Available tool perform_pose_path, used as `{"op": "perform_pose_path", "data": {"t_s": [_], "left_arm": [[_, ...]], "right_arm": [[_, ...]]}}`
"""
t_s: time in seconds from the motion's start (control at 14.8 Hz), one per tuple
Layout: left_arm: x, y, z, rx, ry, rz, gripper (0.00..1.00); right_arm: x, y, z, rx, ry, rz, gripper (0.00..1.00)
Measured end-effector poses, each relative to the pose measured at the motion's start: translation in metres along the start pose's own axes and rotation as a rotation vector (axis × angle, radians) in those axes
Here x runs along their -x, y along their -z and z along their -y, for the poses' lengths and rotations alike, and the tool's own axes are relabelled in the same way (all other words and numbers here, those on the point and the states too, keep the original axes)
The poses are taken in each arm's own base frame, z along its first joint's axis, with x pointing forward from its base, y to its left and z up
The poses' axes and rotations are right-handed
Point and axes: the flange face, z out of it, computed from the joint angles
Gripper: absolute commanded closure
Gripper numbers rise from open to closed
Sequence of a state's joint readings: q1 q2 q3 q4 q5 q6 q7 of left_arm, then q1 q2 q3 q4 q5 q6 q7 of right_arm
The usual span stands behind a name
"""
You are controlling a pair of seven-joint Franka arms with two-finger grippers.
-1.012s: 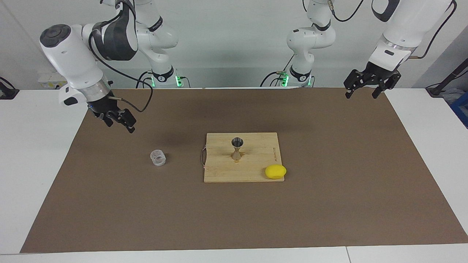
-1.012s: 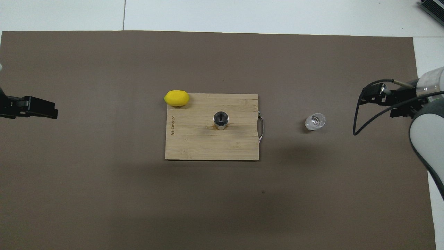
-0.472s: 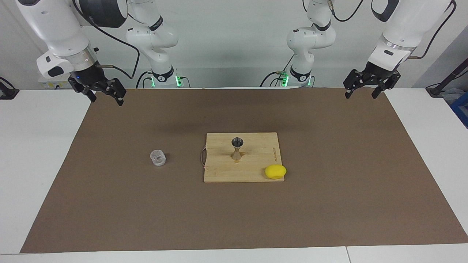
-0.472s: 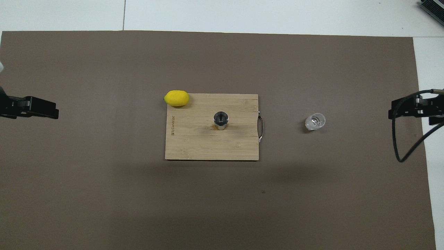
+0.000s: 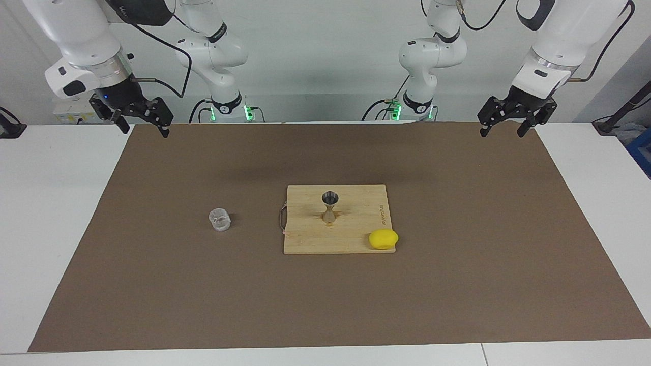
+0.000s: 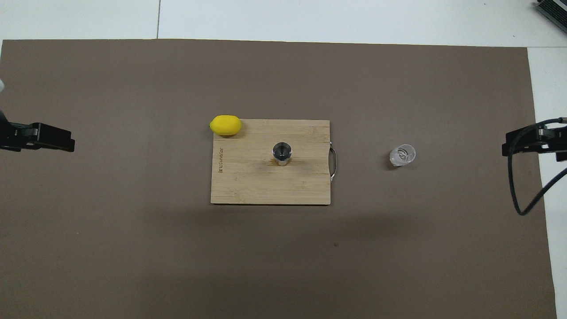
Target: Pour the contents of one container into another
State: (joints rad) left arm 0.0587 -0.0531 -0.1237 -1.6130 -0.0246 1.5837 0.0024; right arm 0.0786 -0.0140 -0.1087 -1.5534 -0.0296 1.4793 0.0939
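Note:
A small clear glass cup stands upright on the brown mat toward the right arm's end of the table. The silvery hourglass jigger stands upright in the middle of a wooden board. My right gripper hangs open and empty in the air over the mat's edge at its own end, well apart from the cup. My left gripper waits open and empty over the mat's edge at the other end.
A yellow lemon lies at the board's corner farthest from the robots, toward the left arm's end. The board has a thin metal handle on the side facing the cup. The brown mat covers most of the white table.
My right gripper has risen and drawn back from near the glass cup to the mat's edge at its own end. The left gripper, cup, jigger and lemon have not moved.

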Motion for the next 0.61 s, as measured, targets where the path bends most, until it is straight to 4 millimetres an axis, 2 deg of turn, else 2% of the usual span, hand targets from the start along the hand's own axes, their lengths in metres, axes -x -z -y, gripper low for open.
{"op": "perform_pose_path", "data": {"t_s": [0.2, 0.61], "left_arm": [[0.001, 0.000, 0.003, 0.000, 0.005, 0.005, 0.00], [0.001, -0.001, 0.004, -0.013, 0.004, 0.008, 0.00]], "right_arm": [[0.006, 0.002, 0.006, 0.004, 0.010, 0.036, 0.00], [0.015, 0.013, -0.001, 0.002, -0.001, 0.052, 0.00]]}}
